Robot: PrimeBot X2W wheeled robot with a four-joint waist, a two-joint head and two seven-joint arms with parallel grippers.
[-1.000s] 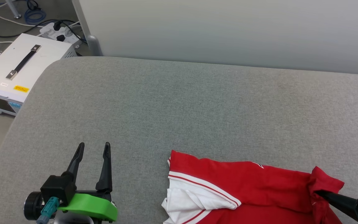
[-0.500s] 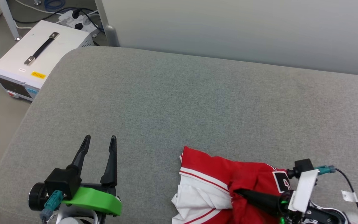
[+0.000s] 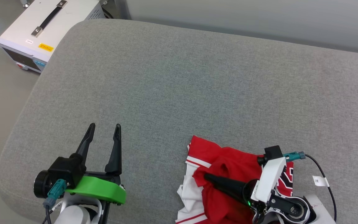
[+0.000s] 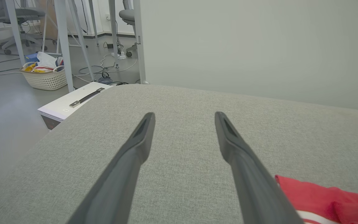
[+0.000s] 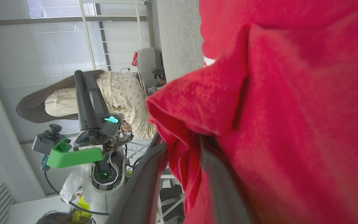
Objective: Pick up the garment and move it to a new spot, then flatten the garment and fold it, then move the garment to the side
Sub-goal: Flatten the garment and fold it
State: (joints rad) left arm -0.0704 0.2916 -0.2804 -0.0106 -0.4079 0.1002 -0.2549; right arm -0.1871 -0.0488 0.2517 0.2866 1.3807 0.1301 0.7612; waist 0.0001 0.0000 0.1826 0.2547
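Two spread left gripper [image 3: 104,126] fingers hover in your head view, the garment [image 3: 211,151] bunched at the grey cushion's [image 3: 179,77] near edge. Left wrist view: same spread. Right wrist view: cloth lies between the right gripper's [image 5: 182,143] fingers, and you cannot tell if they pinch; withdrawing could snag it.

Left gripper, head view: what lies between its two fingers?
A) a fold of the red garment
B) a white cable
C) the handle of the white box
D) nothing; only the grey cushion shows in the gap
D: the left gripper stands open with only bare grey cushion showing in the gap, and the garment lies apart from it, further to the robot's right.
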